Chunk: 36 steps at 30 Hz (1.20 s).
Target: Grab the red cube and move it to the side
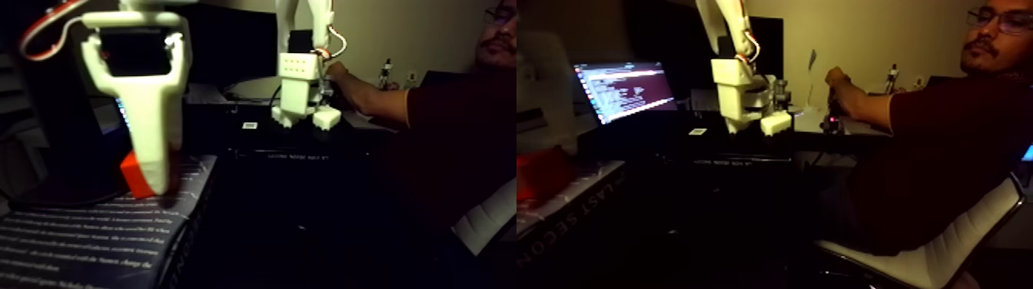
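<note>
The picture holds two side-by-side halves. In the left half my white gripper (147,183) hangs close to the camera, its broad finger (154,146) pointing down. The red cube (131,178) sits right behind and to the left of that fingertip, on a dark box with white print (92,238). The finger covers the cube's right part. The second finger is hidden, so I cannot tell whether the jaws close on the cube. In the right half the cube (538,175) shows as a blurred red block at the left edge, with the gripper a pale blur above it.
The base of my white arm (303,84) stands on the dark desk at the back, with a person's hand (338,73) behind it to the right. A lit laptop screen (624,88) stands left of that arm (742,92) in the right half. The person sits at right on a white chair (930,257).
</note>
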### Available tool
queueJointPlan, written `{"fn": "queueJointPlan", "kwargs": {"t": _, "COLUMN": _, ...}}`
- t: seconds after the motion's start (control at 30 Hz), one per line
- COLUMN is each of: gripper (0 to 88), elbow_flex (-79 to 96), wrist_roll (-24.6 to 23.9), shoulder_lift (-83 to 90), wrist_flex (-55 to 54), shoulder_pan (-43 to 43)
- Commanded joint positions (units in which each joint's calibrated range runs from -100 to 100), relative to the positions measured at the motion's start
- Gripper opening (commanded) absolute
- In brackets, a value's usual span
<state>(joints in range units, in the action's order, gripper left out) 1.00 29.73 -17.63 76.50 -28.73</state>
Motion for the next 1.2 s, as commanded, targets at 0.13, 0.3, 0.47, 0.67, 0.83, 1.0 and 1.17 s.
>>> {"fn": "queueJointPlan", "kwargs": {"t": 0.13, "gripper": 31.3, "elbow_flex": -0.86, "wrist_roll": 3.42, "shoulder_lift": 7.54, "wrist_flex": 7.03, "shoulder_pan": 0.00}}
{"fn": "queueJointPlan", "kwargs": {"t": 0.3, "gripper": 31.3, "elbow_flex": -0.77, "wrist_roll": 5.58, "shoulder_lift": 16.62, "wrist_flex": 14.21, "shoulder_pan": 1.91}}
{"fn": "queueJointPlan", "kwargs": {"t": 0.47, "gripper": 31.3, "elbow_flex": 0.23, "wrist_roll": 6.93, "shoulder_lift": 26.20, "wrist_flex": 23.33, "shoulder_pan": 8.58}}
{"fn": "queueJointPlan", "kwargs": {"t": 0.67, "gripper": 31.3, "elbow_flex": 11.84, "wrist_roll": 5.04, "shoulder_lift": 39.06, "wrist_flex": 20.80, "shoulder_pan": 20.07}}
{"fn": "queueJointPlan", "kwargs": {"t": 0.83, "gripper": 12.5, "elbow_flex": 25.62, "wrist_roll": -1.60, "shoulder_lift": 51.07, "wrist_flex": 7.88, "shoulder_pan": 27.81}}
{"fn": "queueJointPlan", "kwargs": {"t": 1.0, "gripper": 1.6, "elbow_flex": 42.31, "wrist_roll": -9.96, "shoulder_lift": 62.75, "wrist_flex": -3.02, "shoulder_pan": 33.80}}
{"fn": "queueJointPlan", "kwargs": {"t": 1.17, "gripper": 0.6, "elbow_flex": 61.18, "wrist_roll": -16.00, "shoulder_lift": 75.95, "wrist_flex": -11.89, "shoulder_pan": 35.64}}
